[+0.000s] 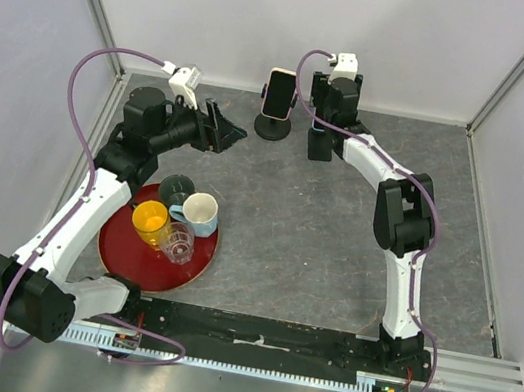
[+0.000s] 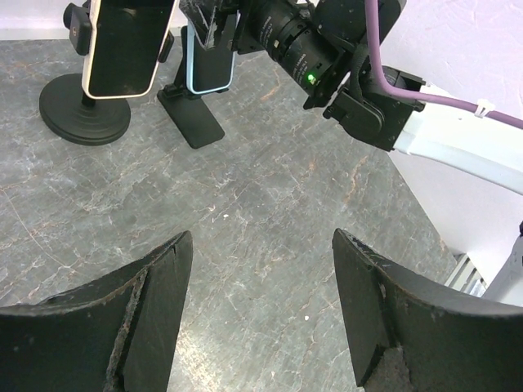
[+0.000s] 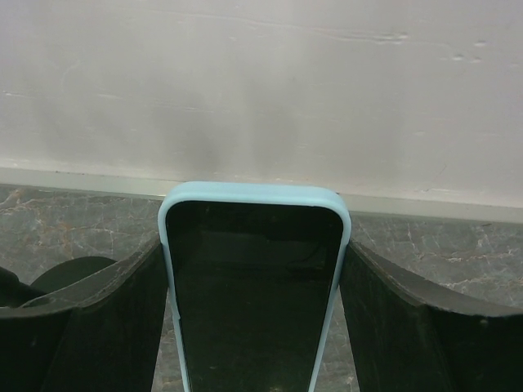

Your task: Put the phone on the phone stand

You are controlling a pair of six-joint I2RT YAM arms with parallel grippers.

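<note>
A phone in a light blue case [image 3: 253, 302] stands upright between the fingers of my right gripper [image 3: 255, 249], which is shut on its two long edges near the back wall. In the left wrist view the same blue phone [image 2: 209, 61] sits just above a black folding phone stand [image 2: 192, 118]; I cannot tell whether it rests on it. Left of it, a second phone with a pale case [image 2: 122, 45] is mounted on a round-based stand [image 2: 82, 110]. My left gripper [image 2: 261, 245] hovers open over bare table, well short of both stands.
A red tray [image 1: 115, 251] at the front left holds a yellow cup [image 1: 149, 220], a white mug [image 1: 200, 211], a clear glass [image 1: 179, 240] and a dark cup [image 1: 177, 186]. White walls enclose the grey table on the back and both sides.
</note>
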